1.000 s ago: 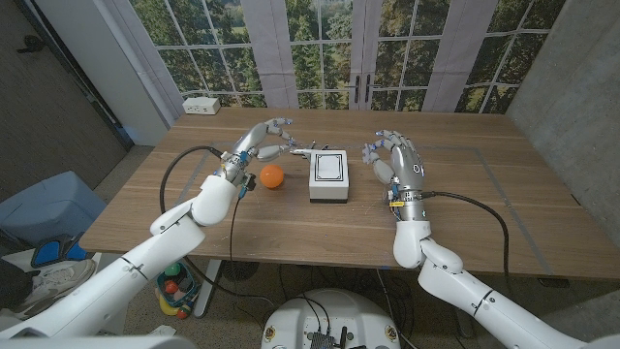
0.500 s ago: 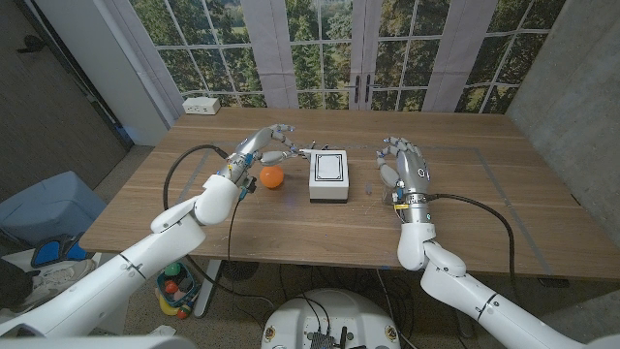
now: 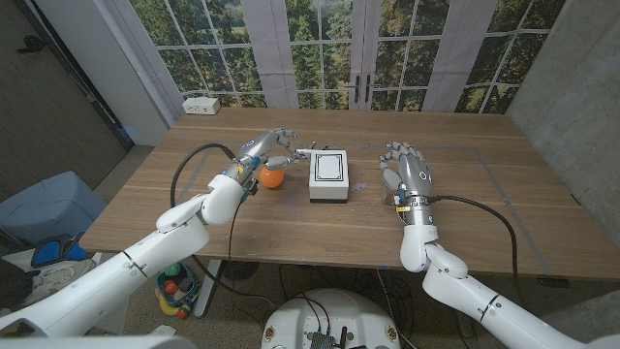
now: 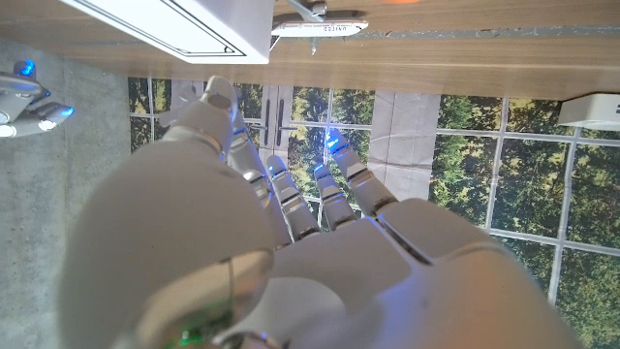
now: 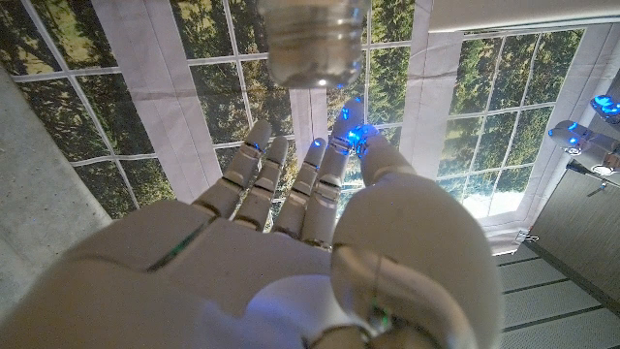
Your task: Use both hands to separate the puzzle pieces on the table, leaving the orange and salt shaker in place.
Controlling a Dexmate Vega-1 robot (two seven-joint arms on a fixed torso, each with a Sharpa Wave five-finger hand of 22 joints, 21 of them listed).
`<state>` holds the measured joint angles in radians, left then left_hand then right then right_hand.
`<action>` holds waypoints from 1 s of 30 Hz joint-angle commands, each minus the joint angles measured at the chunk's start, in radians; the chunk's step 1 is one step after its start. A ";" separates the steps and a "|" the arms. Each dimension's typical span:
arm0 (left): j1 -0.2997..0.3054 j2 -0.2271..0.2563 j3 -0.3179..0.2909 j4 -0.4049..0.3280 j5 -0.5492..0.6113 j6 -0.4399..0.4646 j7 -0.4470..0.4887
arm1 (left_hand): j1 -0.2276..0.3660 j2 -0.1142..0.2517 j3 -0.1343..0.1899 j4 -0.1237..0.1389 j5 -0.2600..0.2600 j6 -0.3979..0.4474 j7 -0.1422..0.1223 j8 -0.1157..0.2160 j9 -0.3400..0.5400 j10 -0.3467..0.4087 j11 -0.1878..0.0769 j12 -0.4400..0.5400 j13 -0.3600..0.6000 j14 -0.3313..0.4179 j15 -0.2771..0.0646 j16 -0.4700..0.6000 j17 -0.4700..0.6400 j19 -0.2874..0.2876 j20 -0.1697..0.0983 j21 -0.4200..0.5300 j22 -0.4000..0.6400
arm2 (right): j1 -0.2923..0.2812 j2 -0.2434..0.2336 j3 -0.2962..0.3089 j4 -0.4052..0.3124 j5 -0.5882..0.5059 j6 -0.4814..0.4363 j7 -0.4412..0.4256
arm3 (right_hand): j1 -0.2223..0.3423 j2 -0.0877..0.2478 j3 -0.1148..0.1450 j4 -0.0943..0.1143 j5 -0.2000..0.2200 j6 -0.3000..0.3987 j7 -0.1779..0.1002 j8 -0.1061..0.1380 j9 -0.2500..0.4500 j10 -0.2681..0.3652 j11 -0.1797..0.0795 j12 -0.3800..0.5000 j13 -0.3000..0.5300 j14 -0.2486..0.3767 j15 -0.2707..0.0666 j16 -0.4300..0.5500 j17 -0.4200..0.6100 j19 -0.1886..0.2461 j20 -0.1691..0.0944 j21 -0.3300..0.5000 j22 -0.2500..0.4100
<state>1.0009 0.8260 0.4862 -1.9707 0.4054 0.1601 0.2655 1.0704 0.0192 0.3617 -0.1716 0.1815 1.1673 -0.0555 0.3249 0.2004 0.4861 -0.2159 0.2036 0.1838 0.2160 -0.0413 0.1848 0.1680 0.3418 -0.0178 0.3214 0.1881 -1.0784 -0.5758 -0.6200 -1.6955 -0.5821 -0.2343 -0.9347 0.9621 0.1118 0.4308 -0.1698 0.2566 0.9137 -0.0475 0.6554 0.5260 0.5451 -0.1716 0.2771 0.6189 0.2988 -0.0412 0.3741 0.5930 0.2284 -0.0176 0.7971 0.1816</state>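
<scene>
Left hand (image 3: 268, 148) raised over the counter (image 3: 178, 179), thumb and finger pinched on a small puzzle piece, tips reaching toward the puzzle block. Orange (image 3: 271, 177) sits on the counter just below and beside that hand, close to its palm side. Puzzle block (image 3: 328, 175), white with a black outlined rectangle on top, lies between the two hands, just beyond the left fingertips and near the right hand's thumb side; in the left wrist view shows as a white slab (image 4: 184, 24) ahead of the fingers. Salt shaker, a small clear jar (image 5: 312, 39), stands straight ahead of the right fingertips in the right wrist view, apart from them. Right hand (image 3: 407, 173) hovers roughly level above the counter's right part, fingers parted, released, touching nothing.
</scene>
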 commanded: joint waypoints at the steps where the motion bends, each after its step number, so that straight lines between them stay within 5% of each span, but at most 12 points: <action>1: -0.033 0.020 0.050 -0.035 0.080 0.101 -0.060 | 0.001 -0.015 -0.018 0.003 0.002 -0.009 0.025 -0.025 0.000 -0.004 0.000 -0.003 0.002 0.006 -0.090 -0.002 0.002 0.010 -0.006 -0.002 0.002 | 0.010 -0.011 -0.011 0.017 0.004 0.021 -0.021 | 0.023 -0.009 -0.009 -0.003 -0.031 -0.036 -0.014 -0.036 -0.030 0.013 -0.001 0.000 0.007 0.005 -0.153 0.025 0.027 0.014 0.002 0.010 0.000; 6: -0.040 0.025 0.060 -0.039 0.100 0.113 -0.065 | -0.016 -0.032 -0.049 0.010 0.000 -0.158 -0.020 -0.115 0.000 -0.086 0.005 -0.019 0.002 -0.015 -0.061 -0.007 0.002 0.011 0.003 -0.014 0.001 | 0.009 -0.015 -0.009 0.015 0.007 0.023 -0.020 | 0.007 -0.024 -0.033 0.008 -0.064 -0.109 -0.020 -0.089 -0.065 -0.009 0.011 -0.021 -0.003 -0.005 -0.143 0.039 0.044 0.017 0.007 0.013 0.001; 10: -0.042 0.027 0.060 -0.040 0.102 0.111 -0.064 | -0.029 -0.044 -0.067 0.014 -0.001 -0.244 -0.046 -0.146 -0.002 -0.123 0.011 -0.018 0.002 -0.027 -0.055 -0.007 0.003 0.007 0.007 -0.023 0.001 | 0.008 -0.019 -0.009 0.012 0.006 0.022 -0.019 | 0.002 -0.027 -0.037 0.009 -0.069 -0.133 -0.022 -0.105 -0.074 -0.015 0.013 -0.026 -0.006 -0.004 -0.141 0.039 0.042 0.022 0.009 0.015 0.001; 15: -0.040 0.032 0.051 -0.037 0.080 0.093 -0.067 | -0.071 -0.060 -0.100 0.025 -0.003 -0.467 -0.094 -0.162 -0.009 -0.185 0.029 -0.018 0.001 -0.048 -0.046 -0.006 0.004 -0.004 0.016 -0.043 0.000 | 0.006 -0.025 -0.007 0.007 0.011 0.029 -0.015 | -0.012 -0.035 -0.048 0.015 -0.075 -0.187 -0.026 -0.143 -0.095 -0.030 0.023 -0.037 -0.013 -0.006 -0.134 0.040 0.042 0.027 0.007 0.017 0.001; 23: -0.021 0.037 0.005 0.003 -0.034 -0.035 -0.039 | -0.204 -0.034 -0.156 0.067 0.003 -0.852 -0.106 -0.159 -0.020 -0.339 0.066 -0.027 -0.002 -0.113 -0.032 -0.011 0.004 -0.060 0.028 -0.091 0.000 | -0.002 -0.062 0.010 -0.006 0.062 0.117 0.030 | -0.165 -0.041 -0.113 0.070 -0.082 -0.330 -0.006 -0.278 -0.185 -0.101 0.070 -0.065 -0.044 -0.012 -0.101 0.034 0.035 0.042 -0.005 0.015 -0.001; 27: -0.020 0.041 -0.024 0.050 -0.151 -0.154 -0.067 | -0.287 0.010 -0.167 0.081 -0.006 -1.026 -0.107 -0.160 -0.022 -0.466 0.102 -0.030 -0.005 -0.208 0.002 -0.014 0.003 -0.150 0.033 -0.126 -0.001 | -0.004 -0.082 0.026 -0.006 0.125 0.205 0.077 | -0.251 0.010 -0.123 0.112 -0.076 -0.393 0.008 -0.342 -0.224 -0.125 0.096 -0.070 -0.066 -0.021 -0.090 0.021 0.026 0.034 -0.019 0.007 -0.002; 30: -0.018 0.029 -0.036 0.094 -0.204 -0.242 -0.058 | -0.336 0.028 -0.175 0.091 -0.005 -1.100 -0.118 -0.160 -0.023 -0.513 0.104 -0.028 -0.006 -0.243 -0.002 -0.013 0.003 -0.192 0.016 -0.132 -0.002 | -0.004 -0.099 0.040 -0.005 0.167 0.267 0.119 | -0.303 0.029 -0.127 0.130 -0.070 -0.438 0.003 -0.386 -0.252 -0.153 0.122 -0.078 -0.085 -0.042 -0.074 0.000 0.012 0.023 -0.018 -0.002 -0.003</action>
<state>0.9737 0.8599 0.4989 -1.9701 0.3820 0.1408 0.2124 0.7669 0.0328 0.1916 -0.0859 0.1769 0.1276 -0.1661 0.1616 0.1765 0.0145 -0.1153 0.1772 0.1766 0.0008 -0.0332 0.1771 0.1701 0.1795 0.0079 0.1951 0.1861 -1.0769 -0.6265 -0.6151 -1.6944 -0.5290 -0.1356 -0.9154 0.6944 0.1260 0.3062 -0.0557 0.1780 0.5041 -0.0434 0.2979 0.2904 0.4063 -0.0662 0.2032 0.5449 0.2660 -0.0410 0.3846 0.6115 0.2587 -0.0380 0.8014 0.1766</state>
